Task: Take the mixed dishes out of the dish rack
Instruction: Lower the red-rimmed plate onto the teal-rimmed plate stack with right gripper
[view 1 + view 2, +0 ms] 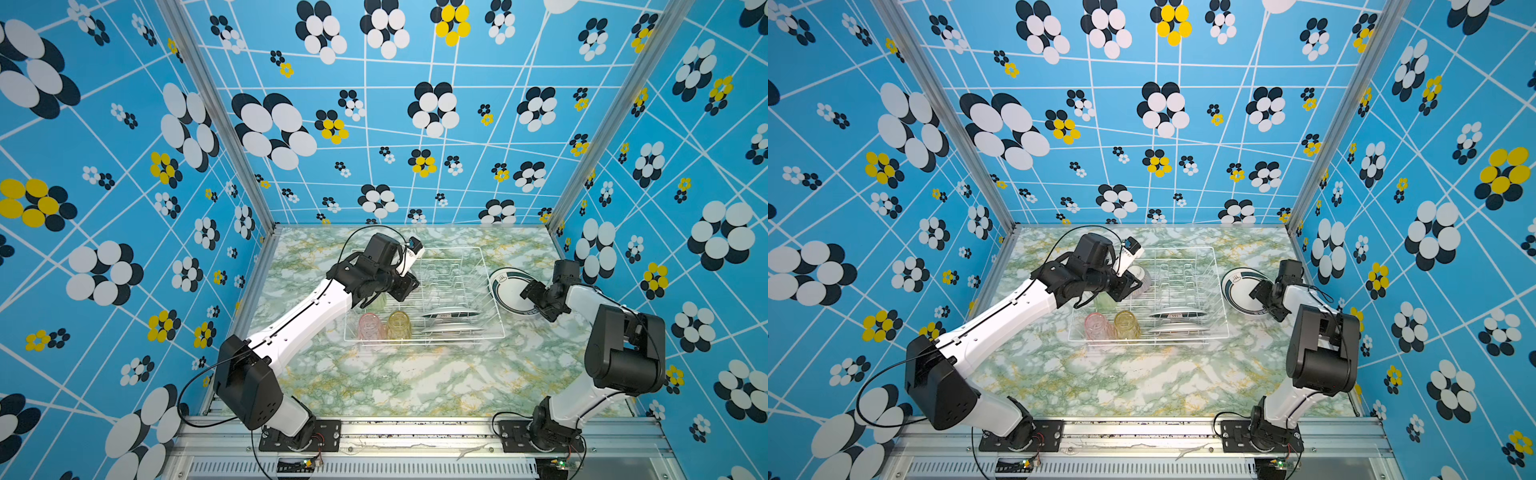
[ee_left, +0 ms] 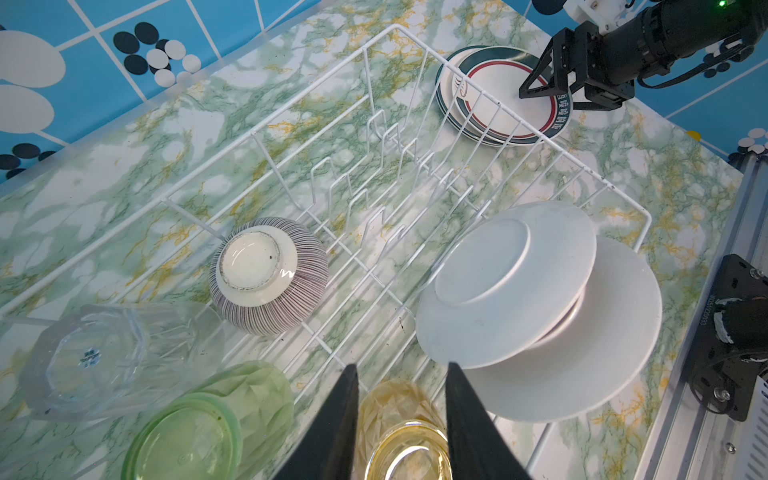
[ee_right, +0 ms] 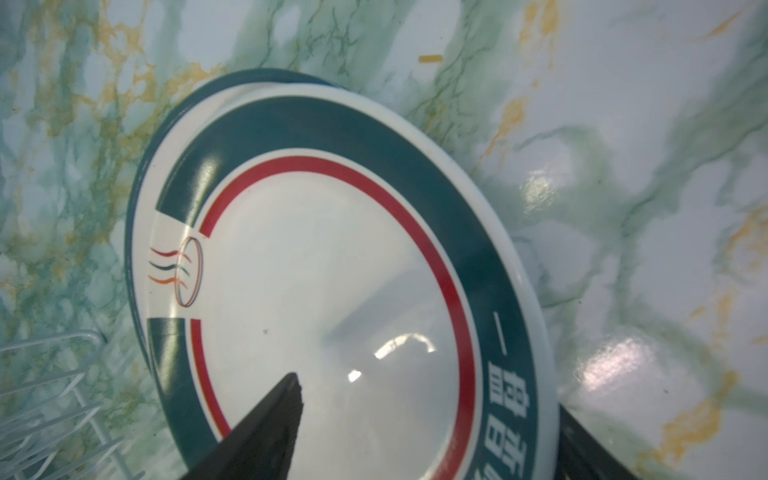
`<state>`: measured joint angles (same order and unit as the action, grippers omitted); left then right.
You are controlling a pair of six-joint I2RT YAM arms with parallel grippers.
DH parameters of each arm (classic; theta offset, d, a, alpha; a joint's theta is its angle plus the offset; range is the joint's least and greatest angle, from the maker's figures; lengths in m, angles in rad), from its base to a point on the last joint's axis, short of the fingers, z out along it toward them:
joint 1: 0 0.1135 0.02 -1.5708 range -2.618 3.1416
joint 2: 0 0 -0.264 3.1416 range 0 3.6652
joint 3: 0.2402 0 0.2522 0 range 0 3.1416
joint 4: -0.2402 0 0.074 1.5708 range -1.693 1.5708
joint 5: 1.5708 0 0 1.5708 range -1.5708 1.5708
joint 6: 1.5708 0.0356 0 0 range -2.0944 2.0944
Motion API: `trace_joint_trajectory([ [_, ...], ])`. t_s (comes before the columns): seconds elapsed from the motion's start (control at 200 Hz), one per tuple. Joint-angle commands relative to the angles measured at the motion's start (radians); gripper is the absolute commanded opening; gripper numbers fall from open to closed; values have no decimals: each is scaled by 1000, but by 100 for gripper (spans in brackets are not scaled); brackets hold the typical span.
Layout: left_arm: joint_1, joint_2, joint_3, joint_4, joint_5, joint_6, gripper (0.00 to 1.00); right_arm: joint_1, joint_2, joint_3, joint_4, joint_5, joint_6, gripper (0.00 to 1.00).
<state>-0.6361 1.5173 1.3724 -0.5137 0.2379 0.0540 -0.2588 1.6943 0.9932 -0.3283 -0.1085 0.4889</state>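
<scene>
Left arm mostly hides bowl (image 2: 266, 274), clear tumbler (image 2: 95, 357) and green tumbler (image 2: 208, 424) in both top views. Dish rack (image 1: 449, 274), mid-desk, also holds pink tumbler (image 1: 371, 328), amber tumbler (image 2: 403, 432) and two plates (image 1: 451, 313). Left pincer (image 2: 401, 368) apart above amber tumbler. Right pincer (image 3: 428, 395) apart, straddling plate stack (image 1: 509, 291) on desk (image 1: 415, 374), right of rack; one finger part-hidden.

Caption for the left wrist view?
Left gripper aimed at the amber tumbler; upturned bowl and two plates in the rack.

A green-rimmed plate (image 3: 316, 266) is being shown stacked on a second plate (image 3: 266, 76) upon the marbled table (image 3: 623, 124). Its rim is being straddled by the wide-apart jaws of the right gripper (image 3: 428, 395), with the dish rack (image 3: 50, 374) just beside.
</scene>
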Motion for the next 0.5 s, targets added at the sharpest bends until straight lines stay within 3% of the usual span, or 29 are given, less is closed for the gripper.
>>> trace_joint_trajectory([
  [0.0,-1,-14,-23,-16,-2,22,37,17,30,46,-50,36,-21,82],
  [0.495,3,-5,-28,-20,1,29,37,39,103,90,-56,47,-23,85],
])
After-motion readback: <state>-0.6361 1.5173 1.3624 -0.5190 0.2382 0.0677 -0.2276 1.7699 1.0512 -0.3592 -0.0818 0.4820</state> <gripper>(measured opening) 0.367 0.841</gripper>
